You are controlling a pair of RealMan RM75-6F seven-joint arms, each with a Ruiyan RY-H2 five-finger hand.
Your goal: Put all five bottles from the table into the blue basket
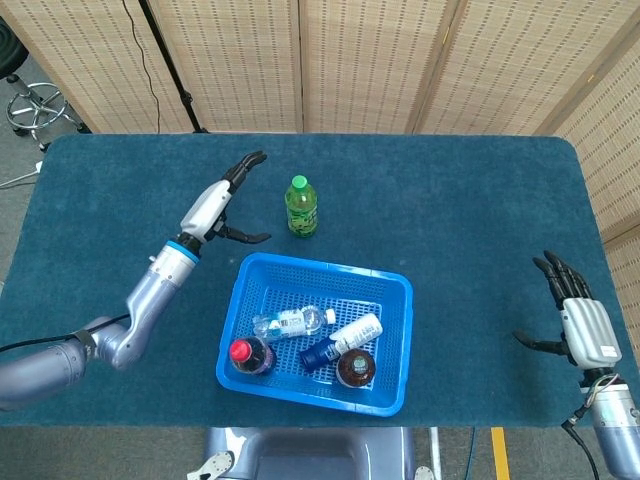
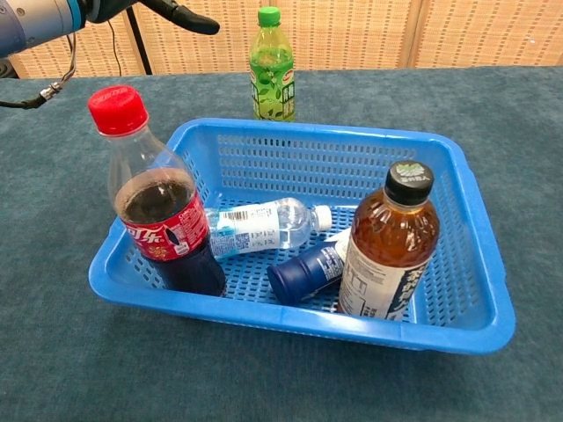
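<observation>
With 4 bottles already in the blue basket (image 1: 398, 290), we judge the last step is in hand: our empty, spread left hand (image 1: 222, 200) must close around the upright green bottle (image 1: 301, 205) standing on the table beyond the basket, while our right hand (image 1: 578, 325) idles open

Head view looks steeply down over the whole table (image 1: 470, 190); chest view faces the shared blue basket (image 2: 457, 189) close, low.

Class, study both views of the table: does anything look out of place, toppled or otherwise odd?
Nothing is spilled or damaged. In the blue basket, the clear water bottle and the blue-and-white bottle lie on their sides, while the cola bottle and tea bottle stand upright. The green bottle stands outside on the table.
</observation>
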